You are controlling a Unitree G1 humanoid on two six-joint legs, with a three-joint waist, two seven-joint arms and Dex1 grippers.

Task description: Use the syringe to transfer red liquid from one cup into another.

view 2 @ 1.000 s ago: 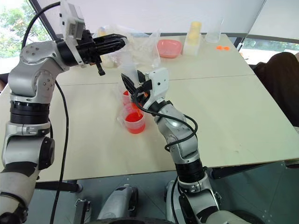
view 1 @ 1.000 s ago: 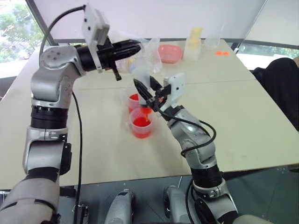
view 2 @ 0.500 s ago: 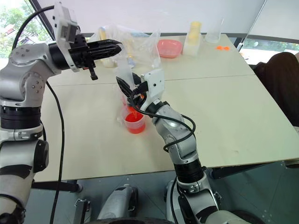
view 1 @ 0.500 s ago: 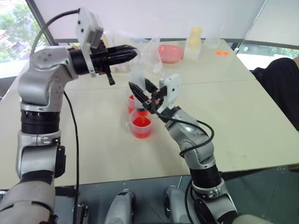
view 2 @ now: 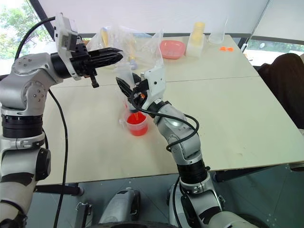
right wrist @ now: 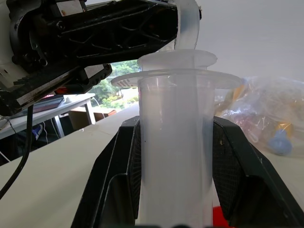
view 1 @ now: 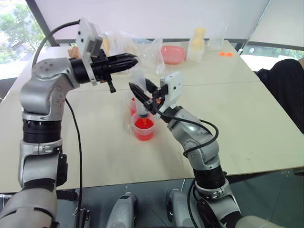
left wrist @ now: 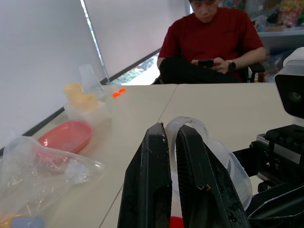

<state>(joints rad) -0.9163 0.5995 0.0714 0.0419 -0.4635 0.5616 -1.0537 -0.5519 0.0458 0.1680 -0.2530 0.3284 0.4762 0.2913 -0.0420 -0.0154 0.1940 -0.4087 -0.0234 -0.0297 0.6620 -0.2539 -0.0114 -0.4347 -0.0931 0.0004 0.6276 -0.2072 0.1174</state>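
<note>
My right gripper [view 1: 141, 93] clamps the syringe [right wrist: 175, 142] barrel upright, tip over the near cup [view 1: 144, 128] of red liquid [view 1: 144, 125] on the table [view 1: 247, 114]. Left gripper [left wrist: 172, 175] is shut on the plunger ring and has sunk w/ it vs a sec ago, so plunger's prob near bottom, load mostly out. Far cup [view 1: 135, 103] just behind.

Head stereo pair looks down at the beige counter [view 1: 247, 118]; wrist cameras sit close, sharing the clear plastic syringe [right wrist: 173, 156].
</note>
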